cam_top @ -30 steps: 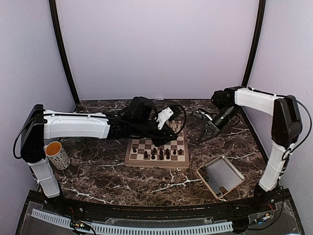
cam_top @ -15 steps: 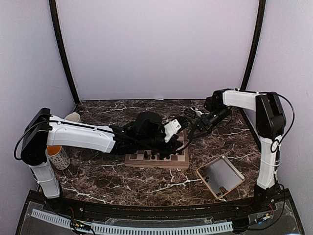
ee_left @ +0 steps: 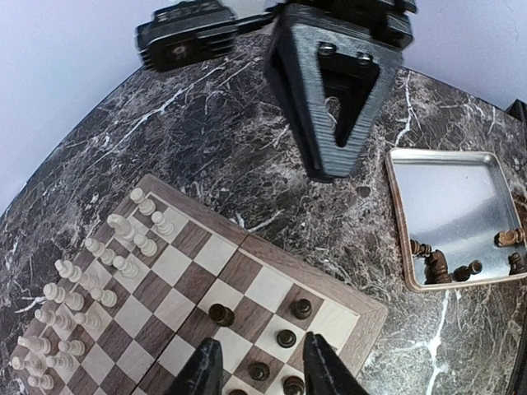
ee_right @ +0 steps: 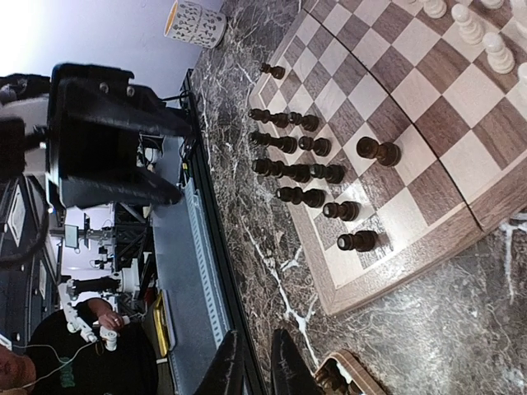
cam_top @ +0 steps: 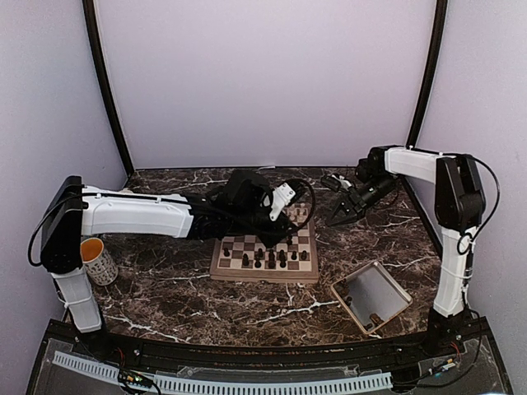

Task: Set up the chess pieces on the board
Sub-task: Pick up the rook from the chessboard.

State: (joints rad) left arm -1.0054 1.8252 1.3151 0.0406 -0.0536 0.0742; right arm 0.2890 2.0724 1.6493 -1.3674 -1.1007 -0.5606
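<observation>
The checkered board (cam_top: 222, 267) lies mid-table, with dark brown chessmen (cam_top: 270, 258) on its near rows and pale chessmen on the far rows. My left gripper (cam_top: 278, 237) hovers over the board's far half. In the left wrist view it (ee_left: 263, 372) is open and empty above several dark chessmen (ee_left: 286, 337) near the board's corner (ee_left: 362, 317). My right gripper (cam_top: 340, 217) hangs over bare marble right of the board, jaws together and nothing visible between them. Its wrist view (ee_right: 257, 362) shows the dark chessmen (ee_right: 298, 171) in rows.
A shallow beige tray (cam_top: 387, 306) sits at the front right and holds a few more dark chessmen (ee_left: 436, 265). A patterned mug (cam_top: 97, 262) stands at the left by the left arm's base. Pale chessmen (ee_left: 99, 259) fill the board's far side.
My left arm dipped low over the board half a second ago and has lifted back. My right gripper swung in toward the board, then withdrew to the right with its jaws closed.
</observation>
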